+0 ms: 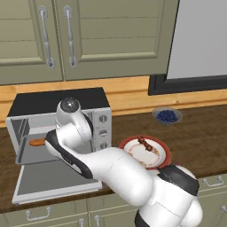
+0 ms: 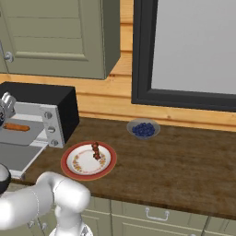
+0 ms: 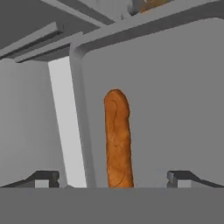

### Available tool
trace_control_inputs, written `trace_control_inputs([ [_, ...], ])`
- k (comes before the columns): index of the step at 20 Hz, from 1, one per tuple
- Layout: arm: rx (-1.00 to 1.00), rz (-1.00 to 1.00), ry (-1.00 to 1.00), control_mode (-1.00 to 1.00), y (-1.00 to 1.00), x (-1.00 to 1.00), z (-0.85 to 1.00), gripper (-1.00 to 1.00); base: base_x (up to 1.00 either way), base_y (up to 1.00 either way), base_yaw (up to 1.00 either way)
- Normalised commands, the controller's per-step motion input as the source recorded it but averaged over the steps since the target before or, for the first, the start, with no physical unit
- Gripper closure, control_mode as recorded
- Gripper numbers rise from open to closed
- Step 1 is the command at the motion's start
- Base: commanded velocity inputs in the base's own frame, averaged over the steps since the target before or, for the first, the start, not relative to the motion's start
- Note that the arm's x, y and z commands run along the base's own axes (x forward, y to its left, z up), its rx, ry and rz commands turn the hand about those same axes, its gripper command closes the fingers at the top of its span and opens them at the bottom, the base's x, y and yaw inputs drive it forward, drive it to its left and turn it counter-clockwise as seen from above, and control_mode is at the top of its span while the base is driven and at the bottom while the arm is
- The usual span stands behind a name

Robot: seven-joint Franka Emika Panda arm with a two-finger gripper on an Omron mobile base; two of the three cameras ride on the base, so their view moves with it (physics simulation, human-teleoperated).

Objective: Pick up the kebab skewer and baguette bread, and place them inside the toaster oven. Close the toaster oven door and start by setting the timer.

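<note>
The bench (image 2: 184, 161) is carrying everything here, a dark brown wooden top running under olive cabinets. On its left side the toaster oven (image 1: 53, 103) is standing with its black top and silver body, and the toaster oven door (image 1: 48, 179) is lying dropped down flat in front of it, leaving the cavity open. The white arm is reaching into that opening from the lower right of the left base view. A red-rimmed plate (image 1: 164, 148) is sitting on the bench just to the right of the oven, and a small grey bowl of blue berries (image 2: 144, 129) is resting farther back, well apart from the plate. The baguette bread (image 3: 118, 140) is lying on the grey tray inside the oven, untouched. The end effector (image 3: 113, 177) is hanging just over the loaf's near end, its fingertips (image 3: 43, 178) spread wide to either side and gripping nothing. The kebab skewer (image 2: 96, 150) is lying across the plate.
</note>
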Motion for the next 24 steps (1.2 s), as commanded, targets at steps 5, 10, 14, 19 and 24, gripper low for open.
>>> trace_control_inputs([
  [5,-0.01,0.03,0.04,-1.00,-0.78,-1.00,0.01,-1.00,0.00,0.00,0.00],
  [10,-0.02,0.10,0.03,-1.00,-0.95,-0.63,0.15,-1.00,0.00,0.00,0.00],
  [14,-0.02,0.32,0.01,-1.00,-0.80,-0.16,0.18,-1.00,0.00,0.00,0.00],
  [19,-0.01,0.46,0.01,-1.00,-0.68,-0.04,0.10,-1.00,0.00,0.00,0.00],
  [24,-0.08,0.45,0.00,-1.00,-0.64,-0.02,0.00,-1.00,0.00,0.00,0.00],
])
